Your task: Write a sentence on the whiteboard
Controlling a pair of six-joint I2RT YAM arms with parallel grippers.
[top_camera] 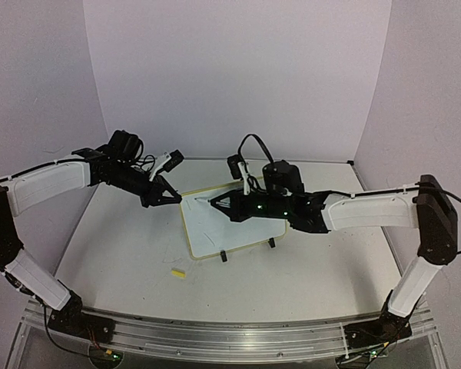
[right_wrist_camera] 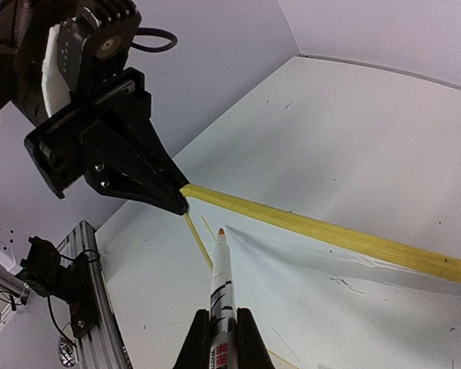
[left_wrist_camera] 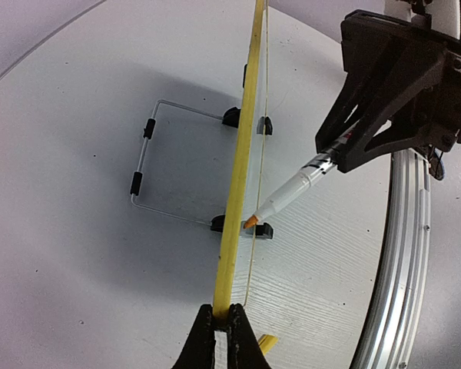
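Left end effector (left_wrist_camera: 223, 314) pinches whiteboard (left_wrist_camera: 243, 154) rim; right end effector (right_wrist_camera: 224, 312) grips marker (right_wrist_camera: 221, 269) near it.

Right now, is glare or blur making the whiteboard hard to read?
Top external: soft and dim, no legible strokes on the whiteboard. Left wrist: sharp, board edge-on, lens curves the rail. Right wrist: crisp, pale sheen on the board, only faint marks.
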